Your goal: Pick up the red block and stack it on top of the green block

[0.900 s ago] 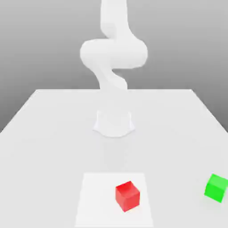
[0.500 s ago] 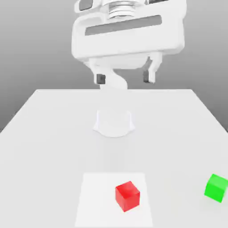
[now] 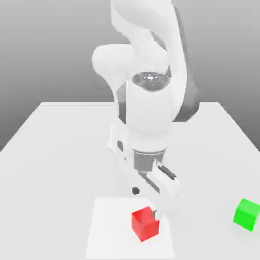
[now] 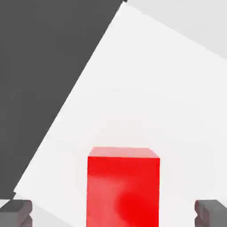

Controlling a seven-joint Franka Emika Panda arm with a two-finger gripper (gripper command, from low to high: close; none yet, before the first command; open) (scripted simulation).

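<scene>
Red is the colour of the block (image 3: 145, 223) that the task wants lifted, and it sits on a paler square patch (image 3: 109, 228) of the desk (image 3: 56, 147), with the green block (image 3: 247, 214) well apart from it toward the exterior view's right. The gripper (image 3: 144, 202) hangs just above the red block and its jaws stand wide open, holding nothing. In the hand view the red block (image 4: 123, 188) lies between the two dark fingertips (image 4: 16, 212), with free space on both sides.

Several things can go wrong from here, in my judgement. The red block is turned at an angle to the patch, so if the jaws do not line up with two flat faces, they may press on corners and the block may twist or slip out when they shut. In the exterior view one fingertip is very near the block's upper edge; if the descent is a little off, this fingertip can land on top of the block and push it away instead of passing beside it. If the jaws shut too high on the block, the hold will be shallow and the block can drop during the long way to the green block.
</scene>
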